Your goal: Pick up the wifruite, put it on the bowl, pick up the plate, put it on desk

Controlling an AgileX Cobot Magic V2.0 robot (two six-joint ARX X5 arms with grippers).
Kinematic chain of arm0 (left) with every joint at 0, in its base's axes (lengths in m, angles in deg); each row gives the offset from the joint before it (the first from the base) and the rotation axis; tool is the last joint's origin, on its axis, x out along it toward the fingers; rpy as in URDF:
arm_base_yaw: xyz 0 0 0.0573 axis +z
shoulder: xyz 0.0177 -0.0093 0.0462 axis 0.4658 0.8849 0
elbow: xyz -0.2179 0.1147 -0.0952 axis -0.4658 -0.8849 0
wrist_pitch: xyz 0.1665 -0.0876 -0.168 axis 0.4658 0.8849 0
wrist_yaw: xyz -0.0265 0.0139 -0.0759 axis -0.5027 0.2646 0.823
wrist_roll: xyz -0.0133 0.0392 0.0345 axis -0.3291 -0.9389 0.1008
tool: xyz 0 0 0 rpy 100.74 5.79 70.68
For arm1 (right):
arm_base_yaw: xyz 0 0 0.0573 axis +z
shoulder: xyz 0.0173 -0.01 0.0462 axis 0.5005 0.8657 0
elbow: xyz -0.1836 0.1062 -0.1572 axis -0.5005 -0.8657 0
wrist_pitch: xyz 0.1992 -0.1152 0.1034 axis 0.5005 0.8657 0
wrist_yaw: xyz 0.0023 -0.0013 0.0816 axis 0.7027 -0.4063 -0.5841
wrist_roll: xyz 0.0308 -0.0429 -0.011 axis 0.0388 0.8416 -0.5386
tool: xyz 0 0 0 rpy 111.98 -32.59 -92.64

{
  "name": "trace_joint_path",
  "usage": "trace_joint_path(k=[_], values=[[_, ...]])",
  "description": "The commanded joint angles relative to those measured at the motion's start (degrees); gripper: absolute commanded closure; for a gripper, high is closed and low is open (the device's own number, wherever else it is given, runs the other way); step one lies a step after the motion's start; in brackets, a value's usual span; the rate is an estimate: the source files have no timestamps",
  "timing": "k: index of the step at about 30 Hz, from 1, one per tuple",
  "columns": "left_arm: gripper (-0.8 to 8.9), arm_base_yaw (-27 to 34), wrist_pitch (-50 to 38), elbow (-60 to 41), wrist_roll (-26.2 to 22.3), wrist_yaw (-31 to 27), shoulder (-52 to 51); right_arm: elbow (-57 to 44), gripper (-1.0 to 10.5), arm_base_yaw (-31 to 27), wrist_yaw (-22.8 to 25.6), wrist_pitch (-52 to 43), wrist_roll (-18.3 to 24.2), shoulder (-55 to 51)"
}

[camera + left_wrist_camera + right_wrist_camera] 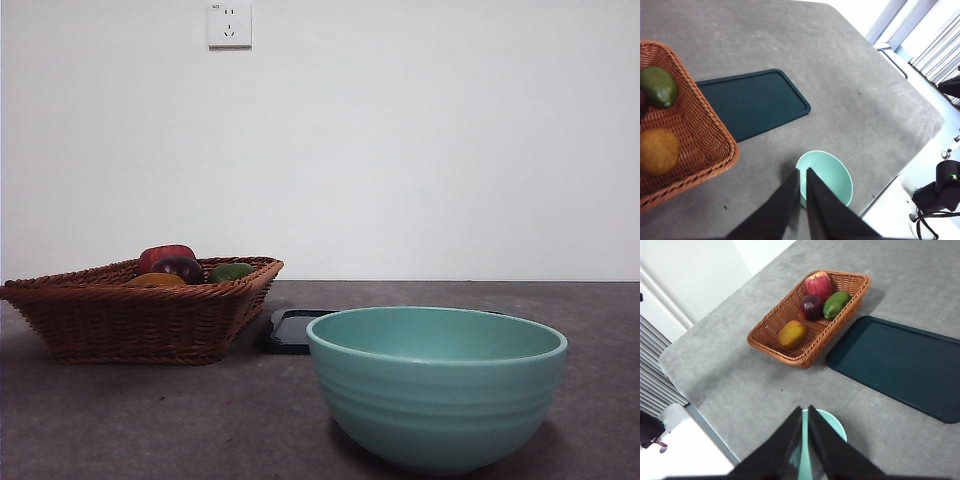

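- Four fruits lie in the wicker basket (810,320); the wifruite (792,333), oval and orange-brown, sits at the basket's end nearest the bowl's side of the desk, apart from the dark red fruit (811,306), the green fruit (835,304) and the red apple (818,284).
- Neither gripper holds anything. The left gripper (803,176) and the right gripper (805,413) both hang high, short of the bowl (436,385), each with its jaws pressed nearly together and only a thin slit between them.
- From the right gripper, the wifruite lies well ahead across bare desk (755,385), with the basket's near rim between them; its long axis runs roughly along the basket's length.
- From the left gripper, the same fruit (658,151) appears off to one side inside the basket (700,125), nearer in that view than in the right wrist's, so the left arm looks the handier one, though this is a judgement.
- The dark green tray (900,367), probably the task's plate, lies flat on the desk beside the basket, touching or nearly touching its side; it is untouched.
- The bowl is empty, so the first pick has yet to begin; the chosen gripper would need to open, travel to the basket and descend across the fruit's short width.
- In the front view no arm shows at all.
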Motion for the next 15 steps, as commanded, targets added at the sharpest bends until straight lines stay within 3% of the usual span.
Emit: trace_joint_path(k=[1,3,5,8,11,15], values=[[7.00,-0.2,-0.3,1.3,-1.3,0.2,0.3,1.1,9.3,0.3,0.2,-0.2,0.7,0.2],[5.79,-0.2,-0.2,1.3,-1.3,0.2,0.3,1.1,8.3,0.3,0.2,-0.2,0.6,0.2],[4.28,-0.2,-0.3,1.3,-1.3,0.2,0.3,1.1,6.0,0.3,0.7,-0.2,0.6,0.2],[2.74,-0.2,-0.3,1.3,-1.3,0.2,0.3,1.1,3.0,0.3,1.7,0.2,0.0,0.2],[1.92,-0.2,-0.3,1.3,-1.3,0.2,0.3,1.1,2.4,0.3,1.7,0.4,0.0,0.2],[1.89,-0.3,-0.3,1.3,-1.0,0.2,0.3,1.1,2.4,0.3,1.7,0.4,0.3,0.2]])
